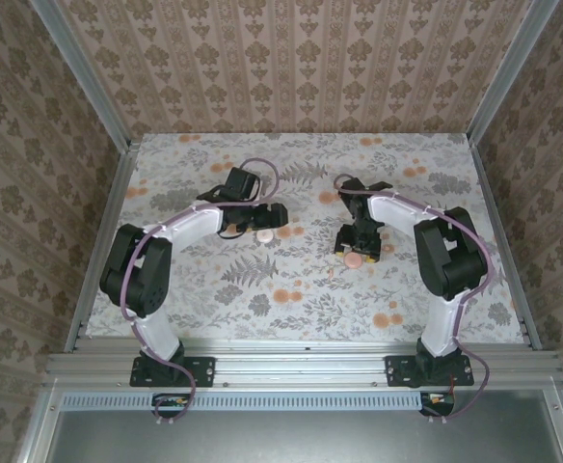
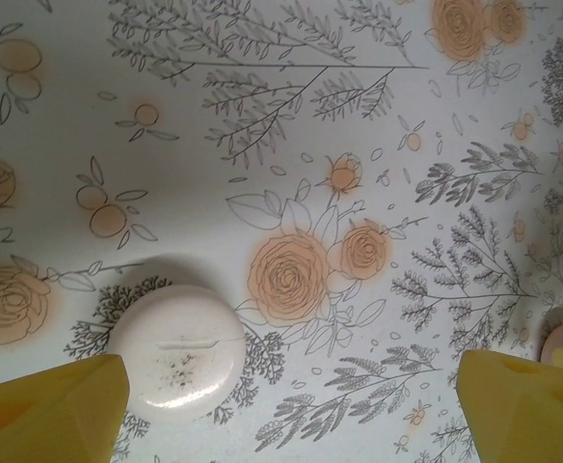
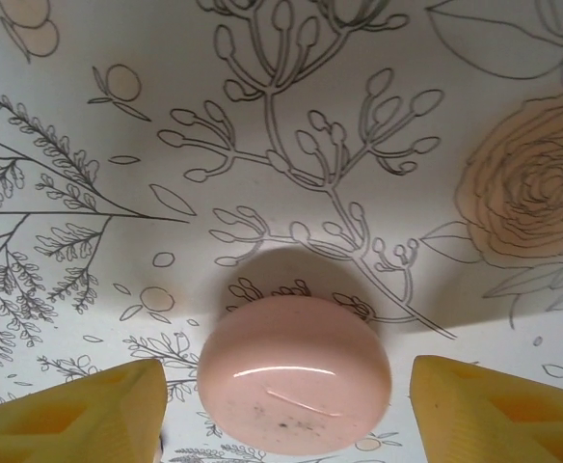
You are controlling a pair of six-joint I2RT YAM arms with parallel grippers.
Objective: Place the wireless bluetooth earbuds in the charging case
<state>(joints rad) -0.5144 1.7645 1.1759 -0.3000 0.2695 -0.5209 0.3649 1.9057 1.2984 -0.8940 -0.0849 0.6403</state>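
– Right wrist cam: right gripper [image 3: 286, 378] spread wide, round pink case [image 3: 296, 386] between its jaws on the floral cloth [image 3: 118, 145]. Left gripper [image 2: 291, 367] likewise, beside a whitish disc [image 2: 176, 352].
– Earbuds? Too tiny to spot. Guessing pre-grasp; next, close squarely.

place: robot lab test cell, not a home | frame: aluminium posts [image 1: 89, 82] and a near rail [image 1: 301, 363] box in the table [image 1: 306, 207] | walls: three panels of brown damask wallpaper [image 1: 301, 68] | table top: flower-print sheet [image 1: 214, 294] from edge to edge | mounts: two arm bases, left base [image 1: 171, 368] and right base [image 1: 432, 370], bolted at the near edge
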